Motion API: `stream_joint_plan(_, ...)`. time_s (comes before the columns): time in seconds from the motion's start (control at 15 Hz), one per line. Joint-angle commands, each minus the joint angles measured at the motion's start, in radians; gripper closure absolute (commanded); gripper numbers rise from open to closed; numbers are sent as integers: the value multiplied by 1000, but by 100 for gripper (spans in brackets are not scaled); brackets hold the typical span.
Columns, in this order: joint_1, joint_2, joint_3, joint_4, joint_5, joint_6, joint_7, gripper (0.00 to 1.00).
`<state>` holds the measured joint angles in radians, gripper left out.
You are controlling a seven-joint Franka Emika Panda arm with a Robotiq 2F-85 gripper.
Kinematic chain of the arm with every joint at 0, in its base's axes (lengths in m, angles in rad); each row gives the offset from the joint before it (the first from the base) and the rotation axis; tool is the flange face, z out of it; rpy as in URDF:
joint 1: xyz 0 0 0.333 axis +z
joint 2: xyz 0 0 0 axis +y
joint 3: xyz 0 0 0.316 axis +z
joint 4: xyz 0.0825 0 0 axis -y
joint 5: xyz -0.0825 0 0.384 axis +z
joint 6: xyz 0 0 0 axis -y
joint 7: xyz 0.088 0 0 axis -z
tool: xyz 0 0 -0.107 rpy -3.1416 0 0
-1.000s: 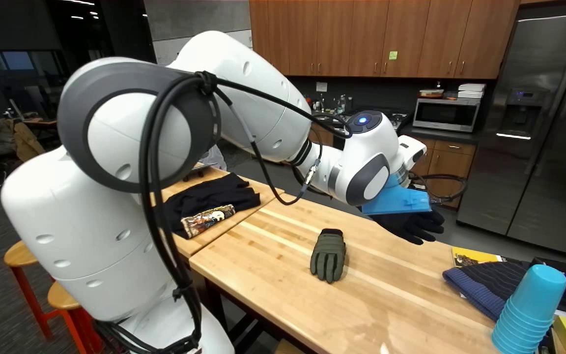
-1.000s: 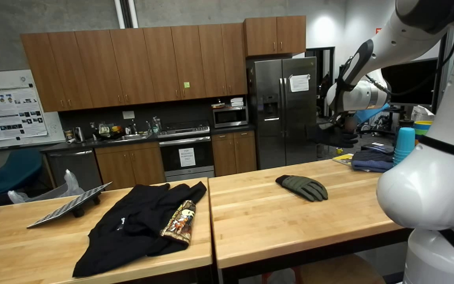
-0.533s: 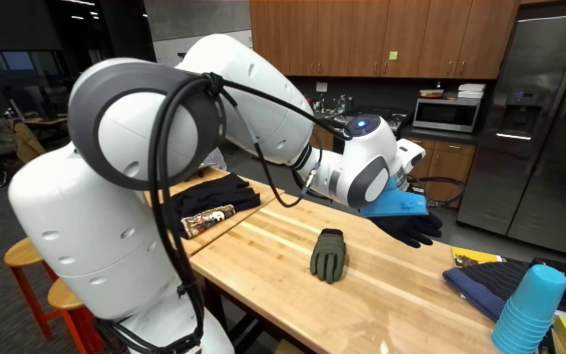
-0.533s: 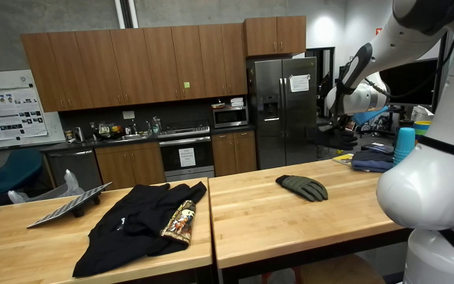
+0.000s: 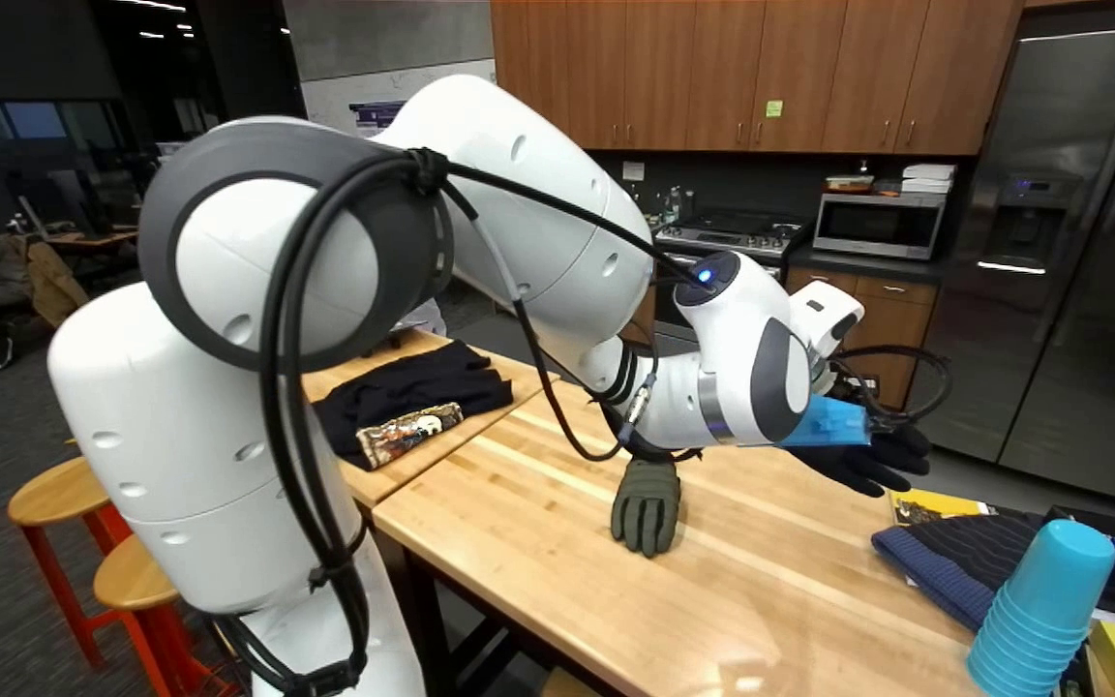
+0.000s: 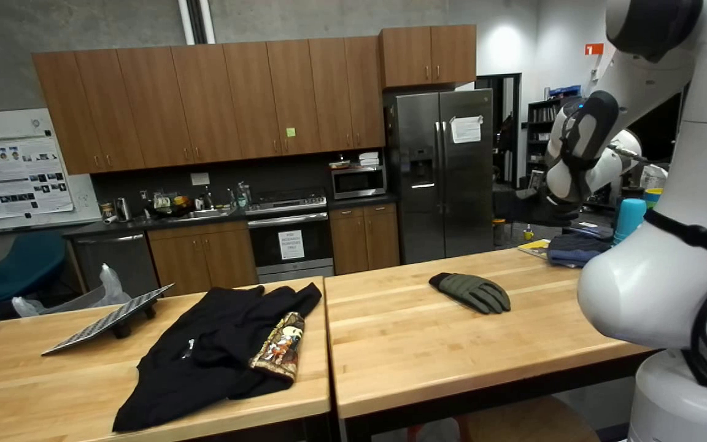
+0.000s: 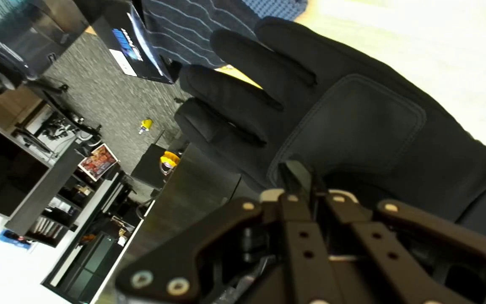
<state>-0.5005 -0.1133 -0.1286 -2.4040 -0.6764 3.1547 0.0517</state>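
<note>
Wrist view: end effector (image 7: 309, 192) pinches black fabric glove (image 7: 352, 122) by its palm. Both exterior views: olive-green fabric glove (image 6: 473, 293) lies on pale wooden bench (image 5: 557, 552), lower than end effector, well apart.

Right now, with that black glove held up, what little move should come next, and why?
Probably ease the black glove inward over the tabletop, pincer shut: it hangs pinched in the air, and the wrist view shows tabletop on one side but floor on the other, so letting go here might miss.
</note>
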Motion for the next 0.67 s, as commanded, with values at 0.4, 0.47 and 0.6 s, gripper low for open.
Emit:
stream_joint_plan(0.4,190,-10,-12,-193,186,36,-59,98)
stream_joint_plan(0.47,225,-3,-8,-213,238,45,-85,98)
stream_joint_plan(0.6,355,-16,-64,-249,355,38,-157,98)
